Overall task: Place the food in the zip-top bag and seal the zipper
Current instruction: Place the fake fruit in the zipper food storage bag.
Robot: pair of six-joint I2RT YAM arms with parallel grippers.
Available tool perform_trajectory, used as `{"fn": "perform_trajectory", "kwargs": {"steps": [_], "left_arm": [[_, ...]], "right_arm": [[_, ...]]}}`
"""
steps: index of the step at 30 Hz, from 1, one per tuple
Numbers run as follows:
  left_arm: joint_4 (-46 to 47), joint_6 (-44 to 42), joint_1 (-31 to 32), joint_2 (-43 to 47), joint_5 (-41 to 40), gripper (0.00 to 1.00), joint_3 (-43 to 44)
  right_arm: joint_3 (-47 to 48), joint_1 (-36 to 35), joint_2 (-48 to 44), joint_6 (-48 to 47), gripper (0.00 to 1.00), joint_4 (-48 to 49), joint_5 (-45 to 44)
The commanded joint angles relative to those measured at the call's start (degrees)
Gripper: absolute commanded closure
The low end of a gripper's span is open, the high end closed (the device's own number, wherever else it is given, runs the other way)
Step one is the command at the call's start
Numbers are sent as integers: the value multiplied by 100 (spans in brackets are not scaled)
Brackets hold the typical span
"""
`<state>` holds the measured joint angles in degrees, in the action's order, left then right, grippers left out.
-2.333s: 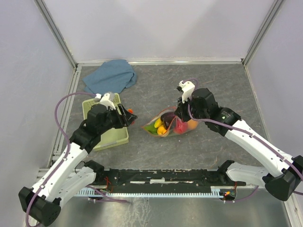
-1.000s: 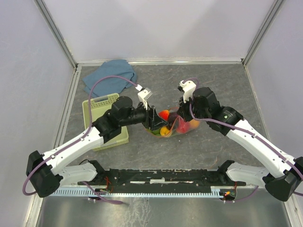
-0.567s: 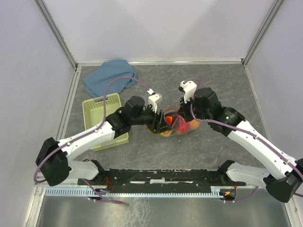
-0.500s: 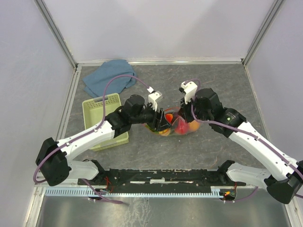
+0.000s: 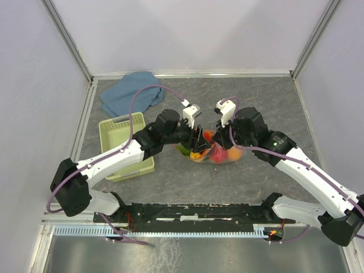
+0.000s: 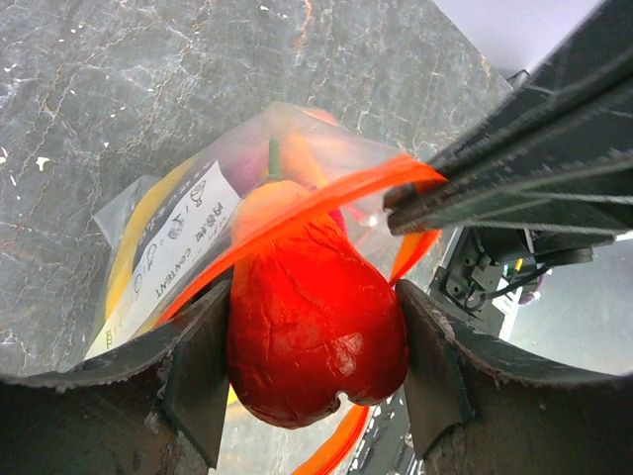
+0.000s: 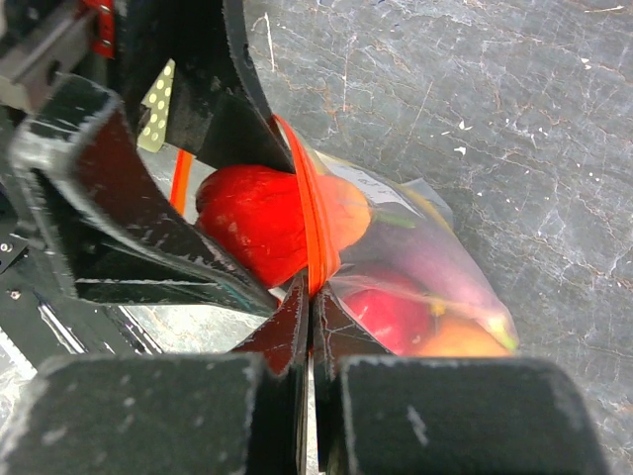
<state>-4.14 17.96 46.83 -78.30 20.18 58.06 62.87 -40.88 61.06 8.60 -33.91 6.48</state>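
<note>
The clear zip-top bag (image 5: 219,152) lies at the table's middle and holds several toy foods, yellow, purple, orange and red. My left gripper (image 5: 203,138) is shut on a red toy fruit (image 6: 315,332) and holds it in the bag's open mouth, between the two sides of the red-orange zipper strip (image 6: 326,203). My right gripper (image 5: 217,136) is shut on the zipper strip (image 7: 315,237) and holds that edge of the bag up. The red fruit (image 7: 252,220) and the left fingers (image 7: 148,233) fill the left of the right wrist view. The white slider tip is not visible.
A pale green plastic basket (image 5: 122,145) stands left of the bag, under my left arm. A blue cloth (image 5: 132,94) lies at the back left. Metal frame posts and pale walls close in the table at the back and sides.
My left arm has swung from the basket rightward to the bag, carrying the red fruit into the bag's mouth. My right gripper has kept its hold on the zipper edge, barely moving.
</note>
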Motion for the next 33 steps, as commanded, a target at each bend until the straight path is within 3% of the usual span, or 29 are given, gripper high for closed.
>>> {"fn": "perform_trajectory", "kwargs": {"steps": [1, 12, 17, 20, 25, 33], "left_arm": [[274, 185, 19, -81, -384, 52, 258], [223, 511, 24, -115, -1076, 28, 199], [-58, 785, 24, -114, -1666, 25, 248], [-181, 957, 17, -128, -1747, 25, 334], [212, 1359, 129, -132, -1105, 30, 265], [252, 1276, 359, -219, -1261, 37, 293]], "right_arm": [[65, -30, -191, -63, 98, 472, 232], [24, -26, -204, -21, 98, 542, 239], [-5, -30, -192, 38, 98, 591, 264], [-54, -27, -198, 123, 98, 714, 362], [-128, -27, -128, 295, 98, 887, 369], [-249, -26, -107, 567, 98, 1262, 504]]}}
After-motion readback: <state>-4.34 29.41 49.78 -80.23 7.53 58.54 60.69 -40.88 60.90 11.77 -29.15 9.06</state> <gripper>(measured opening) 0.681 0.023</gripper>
